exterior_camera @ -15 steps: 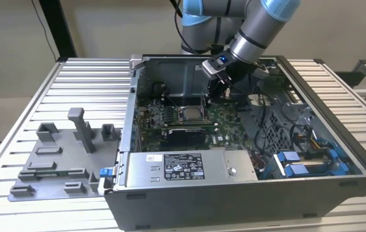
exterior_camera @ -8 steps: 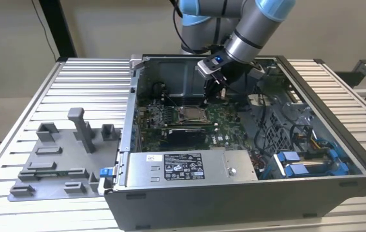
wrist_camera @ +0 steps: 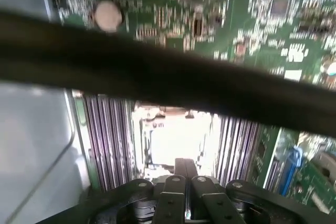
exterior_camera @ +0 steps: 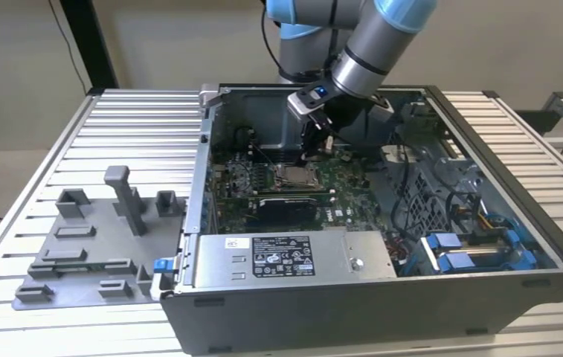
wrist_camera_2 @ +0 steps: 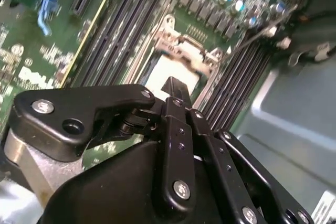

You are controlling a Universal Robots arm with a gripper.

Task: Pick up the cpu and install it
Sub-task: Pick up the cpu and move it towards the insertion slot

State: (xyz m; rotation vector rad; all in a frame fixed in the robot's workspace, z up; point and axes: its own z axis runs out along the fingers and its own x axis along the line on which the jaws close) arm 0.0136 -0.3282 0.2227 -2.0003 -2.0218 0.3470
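My gripper (wrist_camera_2: 173, 83): clenched, empty, above the cpu (exterior_camera: 291, 176).
Surface: ribbed aluminium table (exterior_camera: 132, 126) bearing open computer case (exterior_camera: 381, 312).
Room: beige wall (exterior_camera: 182, 37).

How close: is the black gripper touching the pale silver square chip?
Cannot tell. In the second wrist view the black gripper overlaps the pale silver cpu, hiding any gap.

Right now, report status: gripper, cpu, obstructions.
Gripper shut, empty, low over the motherboard inside the case. Cpu lying in the socket frame, close by the gripper. Nothing between them.
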